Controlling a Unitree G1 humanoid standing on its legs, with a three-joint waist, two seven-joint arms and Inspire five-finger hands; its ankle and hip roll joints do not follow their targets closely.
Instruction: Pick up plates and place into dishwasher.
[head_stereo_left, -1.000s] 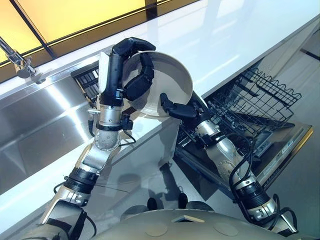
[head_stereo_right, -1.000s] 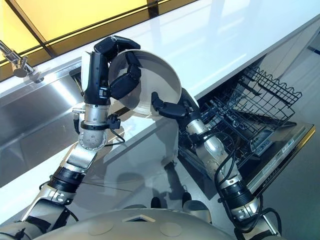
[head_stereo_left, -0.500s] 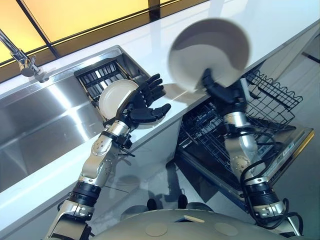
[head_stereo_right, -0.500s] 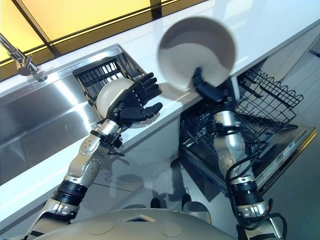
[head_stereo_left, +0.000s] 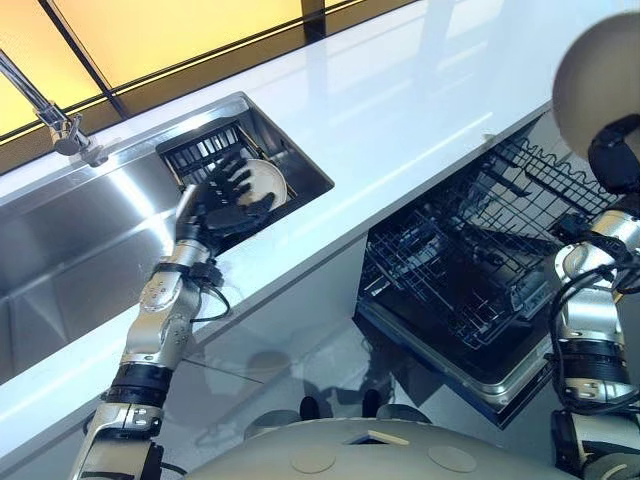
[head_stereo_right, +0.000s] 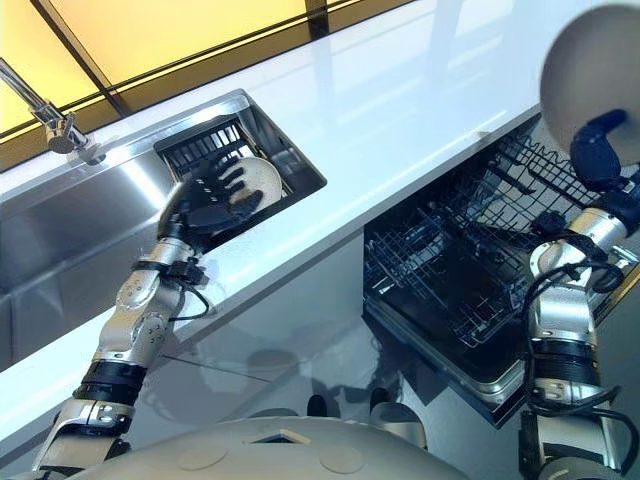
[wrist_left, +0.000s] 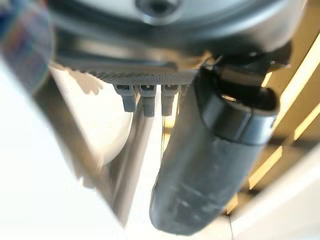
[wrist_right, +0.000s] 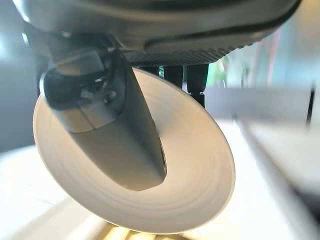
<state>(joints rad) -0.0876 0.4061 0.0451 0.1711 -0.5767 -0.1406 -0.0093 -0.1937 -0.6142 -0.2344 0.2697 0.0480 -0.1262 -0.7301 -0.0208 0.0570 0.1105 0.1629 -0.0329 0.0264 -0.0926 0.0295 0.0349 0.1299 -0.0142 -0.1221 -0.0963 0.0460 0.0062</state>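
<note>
Steel sink (head_stereo_left: 70, 240) at far left, faucet (head_stereo_left: 50, 115) at its rear edge. Dark drying rack (head_stereo_left: 205, 150) in the sink's right-hand compartment, a pale plate (head_stereo_left: 268, 182) lying flat inside. Left hand (head_stereo_left: 222, 200) over that rack, fingers spread and relaxed, just in front of the racked plate, grasping nothing. White surface (head_stereo_left: 400, 110) running right of the sink. Open dishwasher (head_stereo_left: 470, 290) below the surface's front edge, well right of the sink, door lowered, wire baskets (head_stereo_left: 520, 200) drawn out. Right hand (head_stereo_right: 598, 145) farthest from the sink, raised above the baskets, thumb across the inner face and fingers behind the rim of a second plate (head_stereo_right: 590, 70), pinching it; plate held on edge in the air, clear of the baskets.
</note>
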